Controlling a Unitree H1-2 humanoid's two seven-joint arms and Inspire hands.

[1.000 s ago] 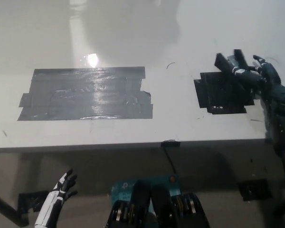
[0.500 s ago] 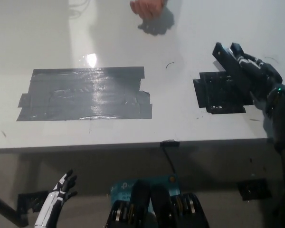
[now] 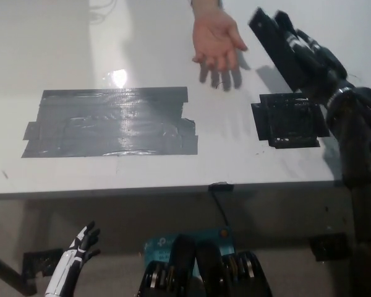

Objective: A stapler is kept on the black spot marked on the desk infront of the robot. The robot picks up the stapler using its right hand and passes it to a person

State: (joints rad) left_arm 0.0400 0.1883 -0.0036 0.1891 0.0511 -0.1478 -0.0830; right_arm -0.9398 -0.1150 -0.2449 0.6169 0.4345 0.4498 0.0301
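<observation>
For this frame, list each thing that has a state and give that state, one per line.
Stapler: lifted off the desk, held in the right hand.
Right hand: shut on the stapler, raised above the desk.
Left hand: resting below the desk edge, fingers apart, holding nothing.
Person's hand: open, reaching in over the desk.
Small black spot: bare.
Large tape patch: bare.

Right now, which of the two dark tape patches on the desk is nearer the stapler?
The smaller black patch, on the robot's right, just below the stapler held in the right hand. The larger grey patch lies farther left.
</observation>
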